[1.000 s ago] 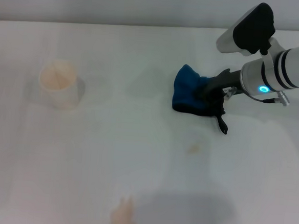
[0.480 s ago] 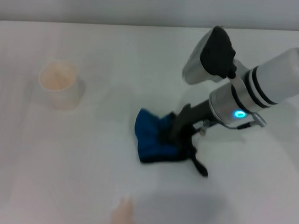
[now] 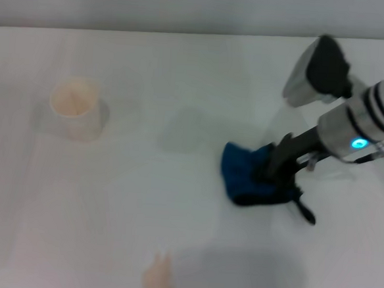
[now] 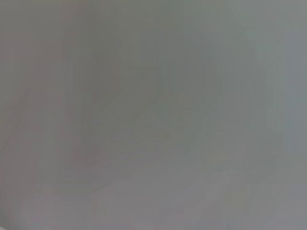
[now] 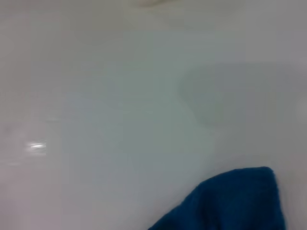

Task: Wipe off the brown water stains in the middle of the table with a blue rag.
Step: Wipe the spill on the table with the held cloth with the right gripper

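My right gripper (image 3: 273, 175) is shut on the blue rag (image 3: 246, 177) and presses it onto the white table (image 3: 142, 200), right of the middle. The rag is bunched, its black loop tab (image 3: 304, 211) trailing to the right. A corner of the rag also shows in the right wrist view (image 5: 230, 203). A small tan remnant of the brown water stains (image 3: 158, 277) lies near the front edge, left of the rag and apart from it. The left gripper is out of view; the left wrist view shows only blank surface.
A cream paper cup (image 3: 77, 107) stands at the left of the table, far from the rag. The table's back edge (image 3: 186, 35) runs across the top of the head view.
My right gripper swept the rag from right of the middle toward the front middle, then back to the right. The faint tan spot in the middle no longer shows.
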You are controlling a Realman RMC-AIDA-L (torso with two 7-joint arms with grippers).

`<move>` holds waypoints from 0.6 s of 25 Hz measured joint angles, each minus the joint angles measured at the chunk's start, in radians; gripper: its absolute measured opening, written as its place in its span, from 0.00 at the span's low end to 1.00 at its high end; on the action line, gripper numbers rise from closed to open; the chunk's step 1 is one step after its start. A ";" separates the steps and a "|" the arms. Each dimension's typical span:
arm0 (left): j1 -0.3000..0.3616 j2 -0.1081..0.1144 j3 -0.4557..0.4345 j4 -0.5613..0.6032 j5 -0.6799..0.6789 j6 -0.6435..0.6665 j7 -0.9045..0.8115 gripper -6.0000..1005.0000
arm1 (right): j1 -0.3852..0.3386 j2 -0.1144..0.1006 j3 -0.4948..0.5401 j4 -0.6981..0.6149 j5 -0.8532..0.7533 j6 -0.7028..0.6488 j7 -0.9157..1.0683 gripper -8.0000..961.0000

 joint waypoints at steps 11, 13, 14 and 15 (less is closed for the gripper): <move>0.001 0.001 0.000 0.006 0.000 0.000 -0.003 0.88 | -0.039 0.002 0.163 -0.006 -0.063 0.145 0.013 0.08; 0.002 0.002 0.000 0.006 0.000 0.000 -0.003 0.88 | -0.040 0.000 0.163 -0.001 -0.063 0.154 0.025 0.08; 0.002 0.002 0.000 0.006 0.000 0.000 -0.003 0.88 | -0.040 0.000 0.164 0.000 -0.062 0.152 0.028 0.08; 0.002 0.002 0.000 0.006 0.000 0.001 -0.002 0.88 | -0.040 0.001 0.162 0.000 -0.060 0.135 0.027 0.08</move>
